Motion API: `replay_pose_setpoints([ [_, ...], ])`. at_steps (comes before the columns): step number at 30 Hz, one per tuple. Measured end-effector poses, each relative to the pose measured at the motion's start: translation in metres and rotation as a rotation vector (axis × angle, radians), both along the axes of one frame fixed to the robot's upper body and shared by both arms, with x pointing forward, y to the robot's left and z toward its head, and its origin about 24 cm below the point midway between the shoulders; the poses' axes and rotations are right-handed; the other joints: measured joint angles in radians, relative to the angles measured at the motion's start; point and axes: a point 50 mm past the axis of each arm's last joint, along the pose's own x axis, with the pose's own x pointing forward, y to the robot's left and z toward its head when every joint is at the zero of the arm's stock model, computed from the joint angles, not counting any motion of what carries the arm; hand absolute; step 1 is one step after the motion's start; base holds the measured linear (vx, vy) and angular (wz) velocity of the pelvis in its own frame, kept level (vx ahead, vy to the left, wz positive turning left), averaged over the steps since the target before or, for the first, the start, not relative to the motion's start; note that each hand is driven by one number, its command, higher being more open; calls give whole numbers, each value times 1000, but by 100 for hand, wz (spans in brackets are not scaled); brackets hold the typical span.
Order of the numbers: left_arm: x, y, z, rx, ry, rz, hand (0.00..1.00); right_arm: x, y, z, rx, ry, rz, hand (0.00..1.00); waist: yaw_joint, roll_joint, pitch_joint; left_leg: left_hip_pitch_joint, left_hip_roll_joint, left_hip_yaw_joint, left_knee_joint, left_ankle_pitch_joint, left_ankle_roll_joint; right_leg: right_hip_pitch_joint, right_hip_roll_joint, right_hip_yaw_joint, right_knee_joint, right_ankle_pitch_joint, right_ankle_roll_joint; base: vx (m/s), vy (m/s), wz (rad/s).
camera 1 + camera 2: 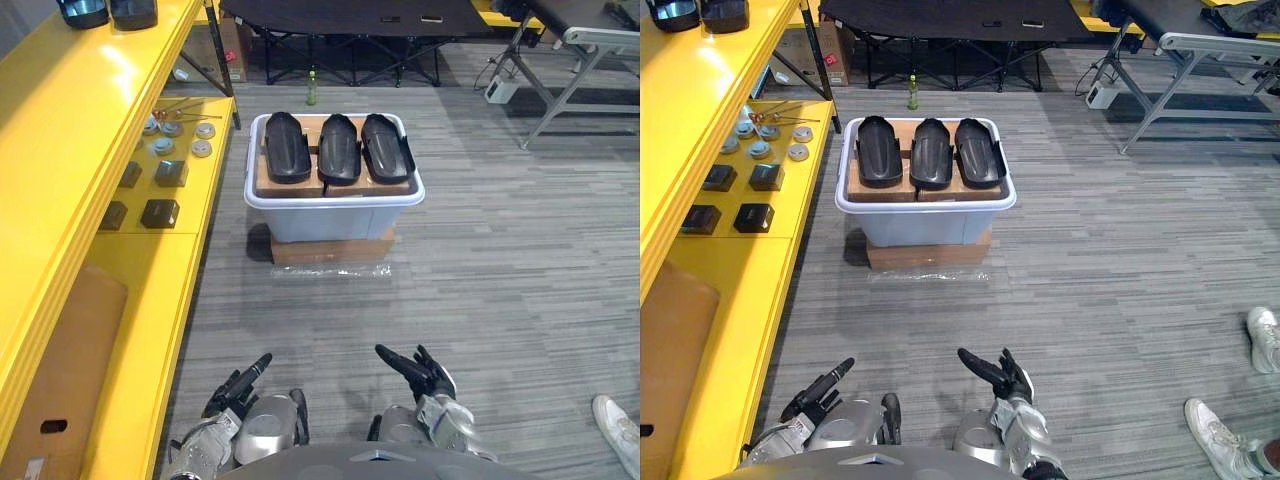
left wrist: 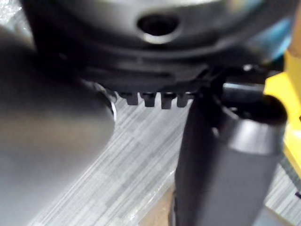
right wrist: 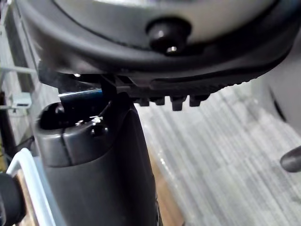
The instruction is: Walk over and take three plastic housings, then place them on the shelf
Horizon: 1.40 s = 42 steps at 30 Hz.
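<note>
Three black plastic housings lie side by side on cardboard in a white bin (image 1: 262,196): the left housing (image 1: 285,147), the middle housing (image 1: 338,149) and the right housing (image 1: 385,147). The bin rests on a flat cardboard box on the carpet, some way ahead of me. The yellow shelf (image 1: 75,150) runs along my left. My left hand (image 1: 237,385) hangs low at the near edge, fingers straight and holding nothing. My right hand (image 1: 423,372) is beside it, fingers relaxed and open, also with nothing in it.
The shelf's lower level holds small black boxes (image 1: 159,212) and round metal parts (image 1: 203,148). A large cardboard sheet (image 1: 62,375) leans at the shelf's near end. A dark folding table (image 1: 350,15) and a green bottle (image 1: 311,88) stand beyond the bin. A person's shoe (image 1: 1266,338) is at the right.
</note>
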Motion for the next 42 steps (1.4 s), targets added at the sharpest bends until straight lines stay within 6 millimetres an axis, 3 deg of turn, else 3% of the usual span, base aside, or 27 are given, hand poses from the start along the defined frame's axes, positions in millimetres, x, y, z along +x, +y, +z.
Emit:
replay_pose_setpoints([
  [1,2,-1,0,2,-1,-5,100,2,0,1,-6,-4,-2,100,0,5,3,6,3,-2,-6,-5,-7,-22,-1,5,-56,15,23,238,-30,5],
  [3,7,-2,2,-16,-18,21,100,-2,-6,-2,-50,21,12,100,1,4,3,38,17,-15,-2,-41,-43,-72,-7,82,-273,165,36,309,-93,12],
  [4,7,-1,2,-23,-20,36,100,-3,-8,-2,-55,16,13,100,2,1,5,48,21,-23,14,-60,-59,-75,-6,99,-304,205,43,381,-261,31],
  [5,4,1,1,-18,-22,54,100,-11,-11,-4,-72,25,20,100,2,-9,4,69,36,-51,67,-123,-94,-57,-9,126,-326,258,33,323,-287,43],
  [6,2,4,2,-8,-25,61,100,-19,-11,-8,-75,45,25,100,2,-24,-7,78,38,-73,100,-162,-106,-47,-11,141,-319,287,26,338,-336,56],
  [7,2,4,1,-7,-25,74,100,-23,-14,-9,-82,56,24,100,-3,-23,-10,83,50,-95,123,-186,-113,-41,-10,141,-288,338,26,294,-338,65],
  [8,-1,2,0,-21,-17,98,100,-31,-20,-11,-99,83,13,100,-6,-3,-26,85,88,-131,139,-223,-138,-52,15,126,-215,347,9,426,-480,65],
  [9,-5,-3,-2,-35,-2,115,100,-41,-29,-14,-116,117,-5,100,-2,30,-53,84,138,-149,128,-228,-157,-63,48,90,-178,290,-15,428,-444,60],
  [10,-9,-3,-3,-36,7,128,100,-43,-31,-14,-118,123,-18,100,1,40,-59,74,146,-167,151,-212,-169,-60,62,74,-174,271,-25,399,-411,48],
  [12,-3,0,-1,-47,-30,168,100,-49,-40,-15,-133,146,-49,100,-6,48,-59,-23,170,-200,339,-137,-184,-24,70,32,-181,239,-43,273,-298,49],
  [13,-3,-1,-1,-54,-29,181,100,-54,-45,-17,-138,164,-57,100,-8,52,-51,-80,198,-192,475,-105,-211,47,83,4,-227,234,-51,236,-224,44],
  [15,-3,-3,-1,-63,-31,188,100,-63,-53,-17,-160,182,-66,100,-6,65,-50,-96,206,-126,481,-116,-228,141,89,-12,-284,235,-52,296,-170,21],
  [17,-4,-5,-2,-72,-31,188,100,-63,-56,-16,-166,177,-78,100,-10,66,-51,-96,177,-80,272,-107,-224,171,84,-18,-329,238,-41,210,-43,-4],
  [18,-4,-8,-2,-79,-35,181,100,-62,-57,-15,-180,178,-62,100,-10,67,-51,-99,142,-86,95,-63,-220,181,80,-15,-345,235,-29,234,50,-6],
  [20,-3,-7,-2,-85,-42,187,100,-61,-57,-15,-181,173,-65,100,1,59,-50,-86,97,-100,-26,67,-200,186,60,0,-353,228,-17,231,88,-5],
  [21,-4,-8,-2,-92,-42,185,100,-61,-53,-16,-170,171,-66,100,-2,52,-50,-65,74,-81,-67,83,-182,191,41,1,-366,232,12,192,80,-3],
  [25,0,-4,0,-85,-66,159,100,-52,-42,-14,-149,132,-56,100,3,26,-30,-70,45,-42,-5,55,-141,222,12,8,-407,254,35,222,113,-9],
  [28,6,-2,2,-40,-70,86,100,-35,-41,-6,-139,58,-41,100,-1,18,-29,-53,26,-31,11,-35,-119,210,-22,16,-348,199,65,188,129,-12],
  [29,7,-1,2,-24,-57,60,100,-30,-41,-3,-148,26,-39,100,-5,9,-26,-39,4,-31,2,-47,-105,177,-60,23,-241,156,78,173,185,5],
  [30,6,-4,1,-18,-35,39,100,-28,-43,-1,-159,10,-29,100,-5,9,-27,-18,-11,-34,-15,-52,-96,107,-93,45,-74,139,69,143,146,12],
  [32,9,-3,2,-4,-34,15,100,-24,-37,2,-164,-29,-6,100,-15,2,-25,20,-24,-66,-25,-44,-86,26,-137,72,154,158,46,176,98,49],
  [34,11,1,3,12,-34,6,100,-26,-20,1,-135,-45,34,100,-31,-17,-32,27,-9,-98,-8,-38,-83,6,-124,81,147,97,49,228,4,63],
  [36,11,5,4,26,-30,10,100,-23,-5,4,-113,-87,83,100,-32,-24,-36,31,21,-126,-5,-40,-93,-15,-69,83,9,101,40,212,-116,41],
  [37,11,5,4,23,-28,13,100,-20,-1,6,-104,-106,87,100,-32,-35,-42,29,26,-136,-5,-43,-103,-20,-51,87,-73,131,41,200,-165,36],
  [38,12,8,5,21,-33,23,100,-19,3,8,-96,-119,85,100,-30,-61,-53,29,14,-142,-4,-51,-119,-25,-41,101,-146,254,27,202,-205,24],
  [39,8,7,3,7,-17,38,100,-25,2,7,-102,-120,80,100,-29,-62,-58,41,24,-154,-3,-66,-142,-5,-30,102,-170,259,27,201,-181,9],
  [42,7,-1,1,-17,-6,36,100,-29,-6,6,-128,-108,80,100,-37,-31,-67,47,72,-147,-5,-79,-165,47,22,81,-271,273,25,121,-117,-7],
])
